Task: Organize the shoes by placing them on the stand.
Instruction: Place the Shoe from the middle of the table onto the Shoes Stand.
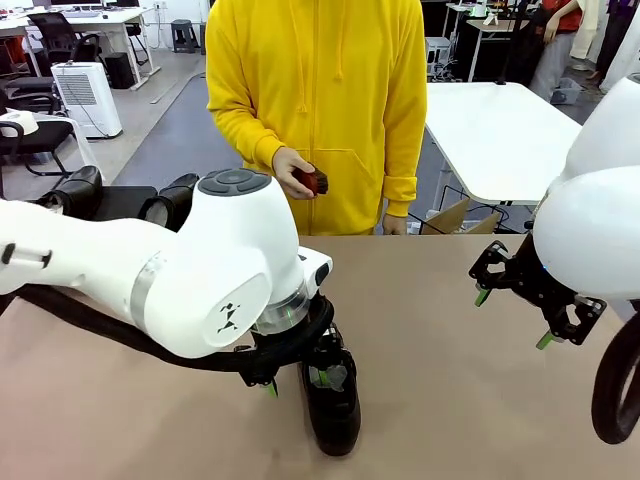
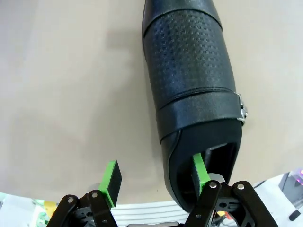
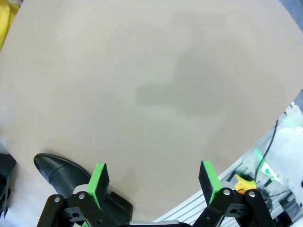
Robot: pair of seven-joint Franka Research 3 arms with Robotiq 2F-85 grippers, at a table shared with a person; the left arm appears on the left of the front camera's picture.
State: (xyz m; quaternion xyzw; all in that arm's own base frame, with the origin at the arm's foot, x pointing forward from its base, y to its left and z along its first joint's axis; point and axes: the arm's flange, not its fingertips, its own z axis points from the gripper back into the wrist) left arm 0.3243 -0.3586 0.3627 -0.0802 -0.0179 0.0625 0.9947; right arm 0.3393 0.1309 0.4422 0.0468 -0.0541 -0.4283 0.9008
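A black glossy shoe point(image 1: 335, 412) lies on the tan table near its front edge, toe away from the robot's side. My left gripper point(image 1: 298, 385) is down at its heel end. In the left wrist view this shoe point(image 2: 189, 71) has a perforated upper and a side buckle. The left gripper point(image 2: 156, 177) is open: one green pad point(image 2: 200, 171) sits inside the shoe's opening, the other pad point(image 2: 112, 182) stands outside, apart from the side wall. Two more shoes point(image 1: 72, 188) point(image 1: 172, 203) rest on the low black stand point(image 1: 122, 202) at far left. My right gripper point(image 1: 513, 320) hovers open and empty at the right.
A person in a yellow hoodie stands at the far side, holding a small reddish-brown object point(image 1: 312, 181) in one hand. The right wrist view shows bare table point(image 3: 156, 85) ahead of the right gripper point(image 3: 154, 179) and the shoe point(image 3: 59, 171) at lower left.
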